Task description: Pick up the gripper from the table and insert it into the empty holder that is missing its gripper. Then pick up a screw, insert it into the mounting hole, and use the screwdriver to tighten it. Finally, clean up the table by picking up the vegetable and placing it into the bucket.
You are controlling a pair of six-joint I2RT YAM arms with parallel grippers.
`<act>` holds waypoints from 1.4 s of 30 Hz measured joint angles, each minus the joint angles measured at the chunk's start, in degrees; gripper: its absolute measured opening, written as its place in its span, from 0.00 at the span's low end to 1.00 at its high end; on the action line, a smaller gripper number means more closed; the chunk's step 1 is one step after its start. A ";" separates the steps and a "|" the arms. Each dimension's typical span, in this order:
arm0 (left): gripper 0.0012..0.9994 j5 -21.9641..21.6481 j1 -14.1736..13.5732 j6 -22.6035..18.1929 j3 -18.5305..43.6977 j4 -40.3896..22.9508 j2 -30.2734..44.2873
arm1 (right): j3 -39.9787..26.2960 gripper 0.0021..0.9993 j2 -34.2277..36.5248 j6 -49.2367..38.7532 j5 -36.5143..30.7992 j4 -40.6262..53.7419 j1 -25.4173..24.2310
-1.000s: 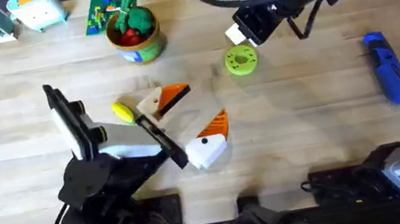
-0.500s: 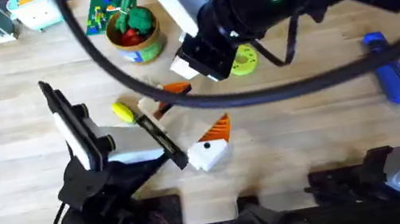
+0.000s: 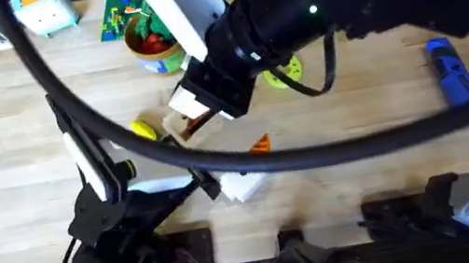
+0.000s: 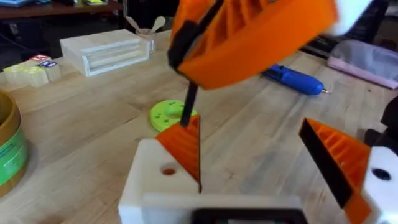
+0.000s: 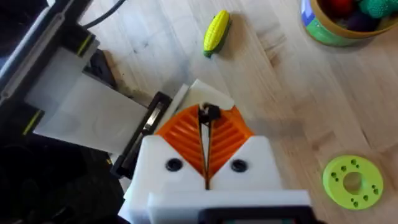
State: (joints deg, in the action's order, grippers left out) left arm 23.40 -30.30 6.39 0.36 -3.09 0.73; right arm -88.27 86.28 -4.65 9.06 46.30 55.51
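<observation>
- The right arm (image 3: 292,18) hides part of the holder (image 3: 184,121) at mid-desk.
- Right gripper (image 5: 205,168): pads closed on a small black screw.
- Left gripper (image 4: 267,168): fingers spread apart, empty.

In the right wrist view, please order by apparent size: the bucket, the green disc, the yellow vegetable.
1. The bucket, though the frame cuts it off.
2. The green disc.
3. The vegetable.
The disc lies nearer the camera, so its apparent size may mislead.
</observation>
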 joint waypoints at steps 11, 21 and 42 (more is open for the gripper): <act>0.99 0.00 0.00 0.00 0.00 0.02 0.00 | -0.02 0.01 3.37 0.96 0.53 0.40 0.26; 0.99 0.00 0.02 0.25 0.00 -0.09 0.02 | -0.19 0.01 5.15 1.27 0.90 0.23 0.26; 0.99 0.59 0.01 0.02 0.00 0.02 0.00 | -0.92 0.01 7.17 0.96 -0.90 -0.40 0.26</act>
State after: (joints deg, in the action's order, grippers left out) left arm 23.99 -30.29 6.42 0.36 -3.07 0.73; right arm -89.19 93.45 -3.68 8.15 45.90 55.77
